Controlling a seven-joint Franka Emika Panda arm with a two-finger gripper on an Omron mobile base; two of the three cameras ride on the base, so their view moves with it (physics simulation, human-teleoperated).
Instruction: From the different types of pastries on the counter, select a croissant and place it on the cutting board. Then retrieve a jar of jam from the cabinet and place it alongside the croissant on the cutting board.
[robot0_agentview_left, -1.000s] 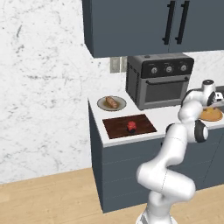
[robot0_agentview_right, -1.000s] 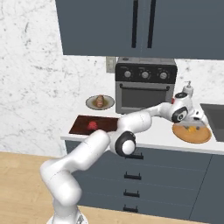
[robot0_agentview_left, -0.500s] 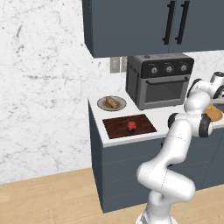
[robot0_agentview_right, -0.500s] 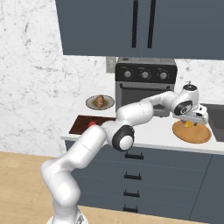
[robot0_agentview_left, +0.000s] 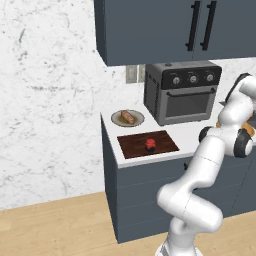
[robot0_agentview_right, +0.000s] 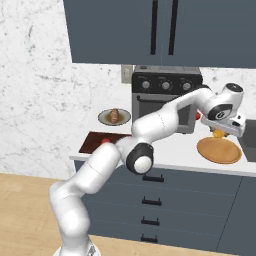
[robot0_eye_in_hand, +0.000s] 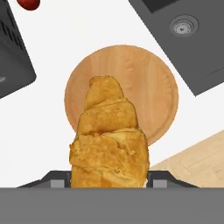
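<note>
Lifting clear of the round wooden plate (robot0_agentview_right: 219, 150) at the frame's right, the hand (robot0_agentview_right: 226, 127) had risen, apparently clamped on the croissant (robot0_eye_in_hand: 109, 140). Carrying remained: the cutting board (robot0_agentview_left: 147, 144) lay mid-frame, already bearing the jar of jam (robot0_agentview_left: 150, 145).

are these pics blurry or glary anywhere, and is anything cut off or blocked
Left base view: even flat light, no glare, the arm runs off the right edge. Right base view: just as even, the arm hides part of the cutting board. Hand view: the croissant is so close it looks coarse, and covers part of the round wooden plate.
</note>
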